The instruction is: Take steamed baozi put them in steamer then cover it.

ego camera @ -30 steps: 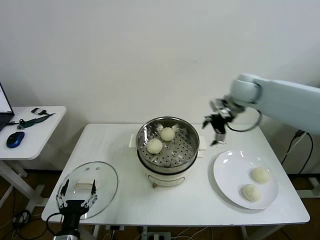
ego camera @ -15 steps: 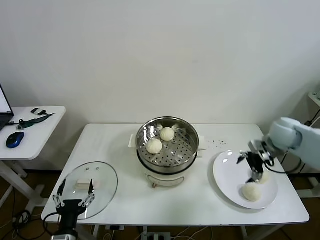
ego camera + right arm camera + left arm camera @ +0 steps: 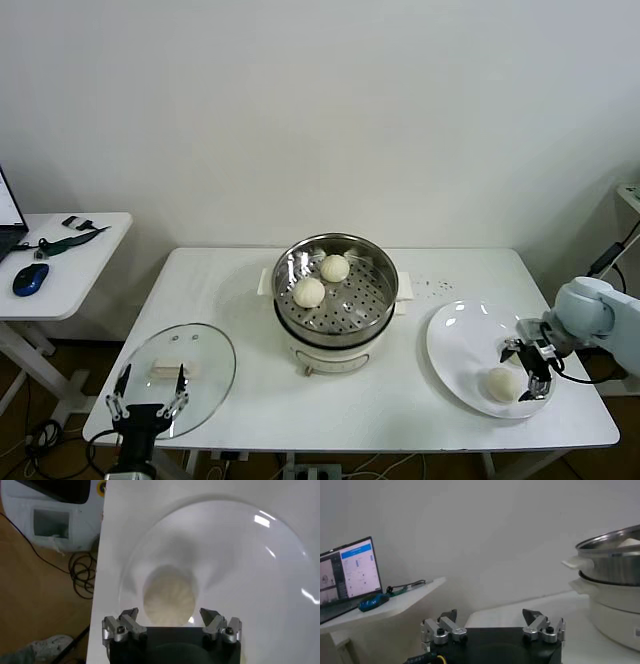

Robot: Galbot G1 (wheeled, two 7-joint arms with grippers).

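Two steamed baozi [image 3: 335, 267] [image 3: 309, 292] lie on the perforated tray of the steamer [image 3: 380, 300] at mid-table. On the white plate [image 3: 460, 345] at the right, one baozi [image 3: 503, 383] shows beside my right gripper [image 3: 534, 364], which hangs low over the plate and is open. In the right wrist view a baozi [image 3: 169, 596] lies just ahead of that gripper [image 3: 169, 615], between the lines of its spread fingers and untouched. The glass cover [image 3: 200, 350] rests flat at the front left. My left gripper [image 3: 147, 395] waits open at the table's front edge beside it, empty [image 3: 490, 614].
A side table [image 3: 75, 265] at the far left carries a blue mouse [image 3: 30, 278], a laptop [image 3: 347, 572] and small items. The steamer's body [image 3: 615, 565] fills the side of the left wrist view. The plate sits close to the table's front right edge.
My right arm swung from beside the steamer out to the right and down onto the plate, still open. The left gripper sank slightly at the table's front edge.
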